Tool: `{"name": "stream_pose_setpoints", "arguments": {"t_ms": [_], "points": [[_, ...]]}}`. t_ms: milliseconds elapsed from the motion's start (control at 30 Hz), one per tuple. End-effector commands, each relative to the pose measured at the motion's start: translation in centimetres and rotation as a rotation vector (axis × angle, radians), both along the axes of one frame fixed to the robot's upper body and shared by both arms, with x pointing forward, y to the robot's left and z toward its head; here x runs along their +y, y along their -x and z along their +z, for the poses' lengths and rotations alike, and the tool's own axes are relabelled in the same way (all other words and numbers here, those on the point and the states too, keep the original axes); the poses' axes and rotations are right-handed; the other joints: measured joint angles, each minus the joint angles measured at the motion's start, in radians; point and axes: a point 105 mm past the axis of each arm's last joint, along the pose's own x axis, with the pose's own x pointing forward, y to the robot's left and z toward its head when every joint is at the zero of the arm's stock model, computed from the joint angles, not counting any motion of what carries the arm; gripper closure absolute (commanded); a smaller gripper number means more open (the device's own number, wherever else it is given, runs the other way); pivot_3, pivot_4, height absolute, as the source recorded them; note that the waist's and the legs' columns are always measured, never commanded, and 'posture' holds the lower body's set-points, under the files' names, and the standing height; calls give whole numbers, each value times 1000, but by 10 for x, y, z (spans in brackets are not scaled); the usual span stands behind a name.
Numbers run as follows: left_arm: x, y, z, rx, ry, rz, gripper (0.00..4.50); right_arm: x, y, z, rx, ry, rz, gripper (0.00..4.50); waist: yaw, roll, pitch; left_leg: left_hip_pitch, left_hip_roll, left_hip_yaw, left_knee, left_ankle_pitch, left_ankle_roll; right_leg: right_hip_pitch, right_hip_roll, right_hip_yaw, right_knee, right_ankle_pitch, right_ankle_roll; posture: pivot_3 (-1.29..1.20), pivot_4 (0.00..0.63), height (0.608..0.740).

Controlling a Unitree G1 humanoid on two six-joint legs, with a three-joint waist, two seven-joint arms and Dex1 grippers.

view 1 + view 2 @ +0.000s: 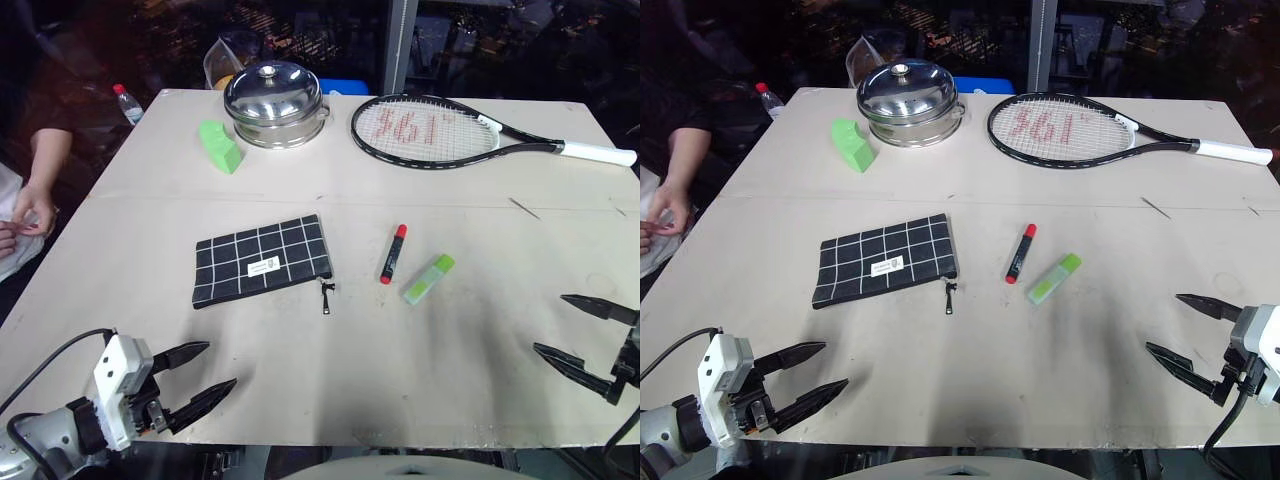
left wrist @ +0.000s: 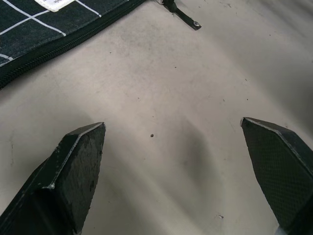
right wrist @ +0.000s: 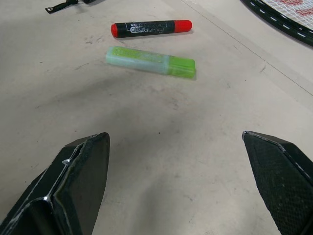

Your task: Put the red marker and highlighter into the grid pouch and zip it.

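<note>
One grid pouch (image 1: pixel 262 261) lies flat mid-table with a small white label, its print too small to read. Just to its right lie one red marker (image 1: pixel 393 253) and one highlighter (image 1: pixel 429 278) — side by side, apart. The racket (image 1: pixel 430 131) strings show red marks. Left gripper (image 1: pixel 204 378) and right gripper (image 1: pixel 577 334) hover spread wide, holding nothing.

The red marker (image 1: pixel 1020 252) and highlighter (image 1: pixel 1054 278) lie beside the grid pouch (image 1: pixel 886 259).

The grid pouch (image 1: pixel 262 260) is black with white lines, the red marker (image 1: pixel 393 253) black-barrelled, the highlighter (image 1: pixel 429 278) light green.
</note>
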Motion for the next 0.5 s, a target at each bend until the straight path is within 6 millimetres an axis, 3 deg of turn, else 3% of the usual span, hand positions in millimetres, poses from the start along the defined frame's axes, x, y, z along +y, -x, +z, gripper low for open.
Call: {"name": "stream_pose_setpoints", "arguments": {"t_ms": [33,133,267,367,433,500], "points": [[-4,-16,16,-78,52,55,0,13,-7,15,-69,-20,-2,87,0,0,0,0,0,0,0,0,0,0,0,0,0,0,0,0,150,740],[-9,-47,38,-136,174,213,0,48,-17,35,-133,-120,32,87,1,1,0,0,0,0,1,0,0,0,0,0,1,0,0,0,150,740],[10,-61,48,-168,139,320,0,80,-15,53,-159,-208,131,87,1,0,-1,0,1,-1,1,2,4,2,1,1,2,1,-1,0,150,740],[38,-62,49,-295,-200,218,0,107,-3,59,-134,-217,288,87,-5,-1,-1,0,0,0,0,2,4,2,3,1,1,1,-1,0,150,740],[65,-68,49,-430,-521,101,0,114,-2,59,-125,-218,328,87,-3,-1,-1,0,1,-1,0,2,4,1,5,0,1,1,-1,0,150,740],[81,-76,50,-510,-703,26,0,117,-2,59,-124,-228,341,87,9,-1,-1,0,1,-1,-1,2,3,1,4,0,0,2,-4,0,150,740]]}}
